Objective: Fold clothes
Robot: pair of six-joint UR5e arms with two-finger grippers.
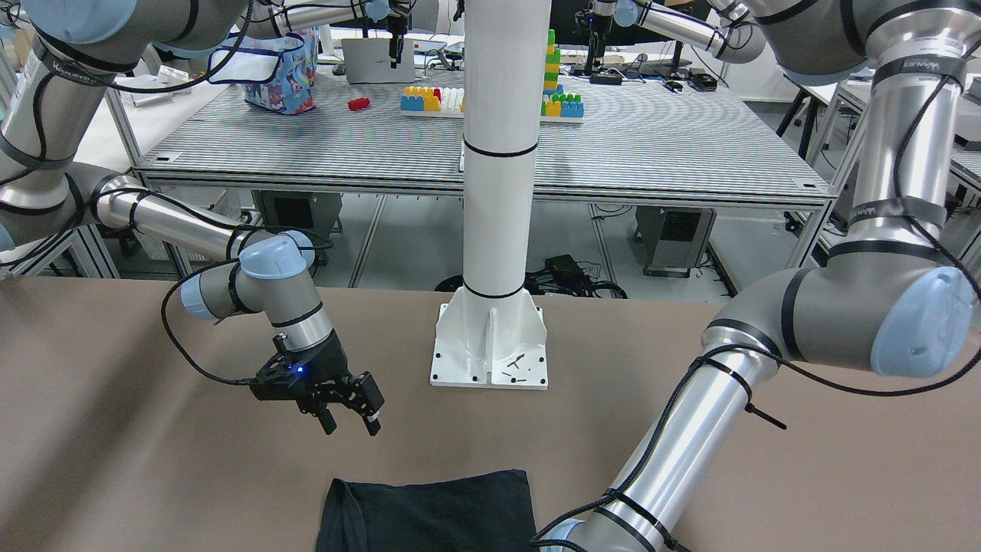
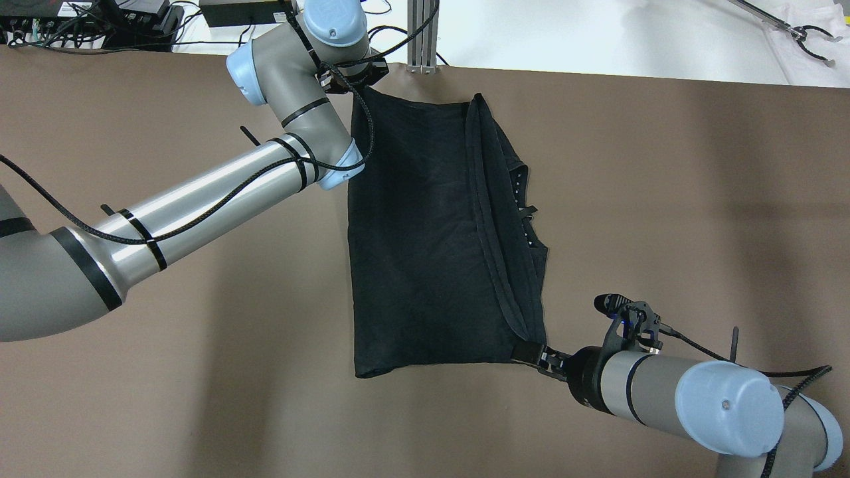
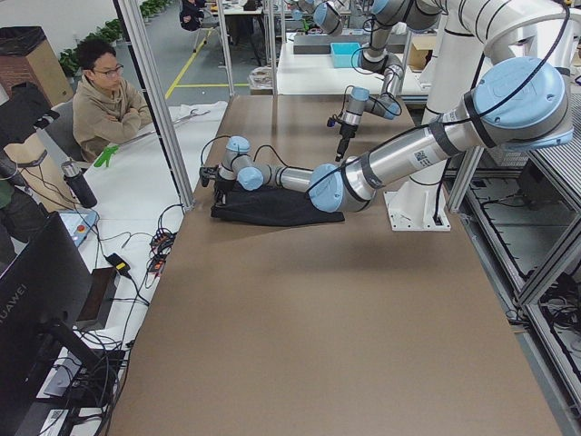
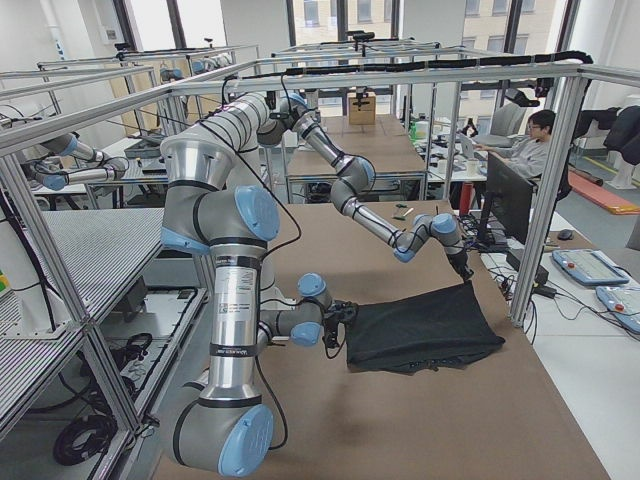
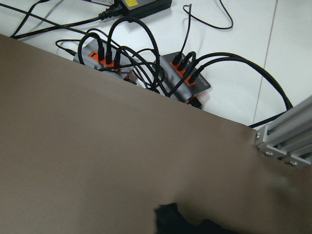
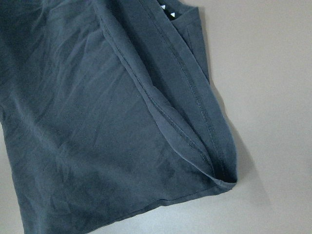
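Jaws of the right gripper [image 1: 351, 420] stand apart, empty; whether the left gripper [image 2: 352, 72] grips, I cannot tell. Matte black clothes [image 2: 425, 232] lie rectangular, hem-ridged, on the brown surface [image 2: 664, 199].

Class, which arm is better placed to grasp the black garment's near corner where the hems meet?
Right. The right hand, open, hovers at that corner of the garment, while the left hand is across the garment at the table's far edge.

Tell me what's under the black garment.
Only brown table shows around the garment. A lower layer with white marks peeks out beside its folded edge. The rest beneath is covered.
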